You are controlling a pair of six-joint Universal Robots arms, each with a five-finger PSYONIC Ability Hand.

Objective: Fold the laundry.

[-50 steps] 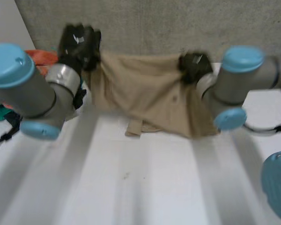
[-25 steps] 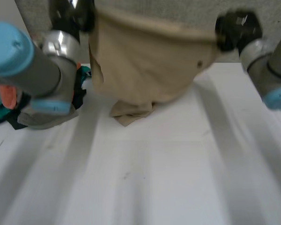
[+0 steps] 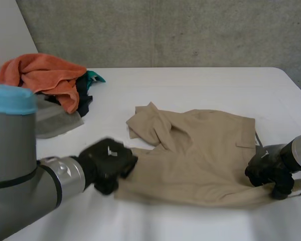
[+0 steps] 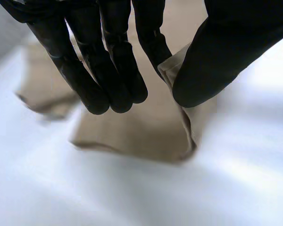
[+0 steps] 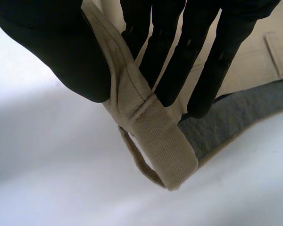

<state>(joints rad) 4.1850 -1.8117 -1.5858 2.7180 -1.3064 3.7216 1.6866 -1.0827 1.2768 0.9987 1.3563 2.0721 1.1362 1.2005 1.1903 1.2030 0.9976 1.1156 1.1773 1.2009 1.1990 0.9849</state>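
A tan garment (image 3: 200, 155) lies only partly on the white table (image 3: 200, 85), with a crumpled part at its far left. My left hand (image 3: 108, 163) is at the garment's near left corner. In the left wrist view its thumb (image 4: 212, 56) and fingers pinch the tan cloth's edge (image 4: 172, 70), the rest of the cloth (image 4: 132, 132) lying beyond the fingertips. My right hand (image 3: 266, 173) is at the near right corner. In the right wrist view its thumb (image 5: 61, 52) and fingers pinch a thick tan band (image 5: 155, 136) with a loop on it.
A pile of laundry sits at the far left of the table: an orange cloth (image 3: 45, 75) on top, a grey one (image 3: 55, 120) below, dark and teal pieces between. A concrete wall stands behind the table.
The garment hung stretched in the air between both raised hands; now only its far part lies on the table, the near edge held up off it, and both hands have come down and toward the near edge, still pinching it.
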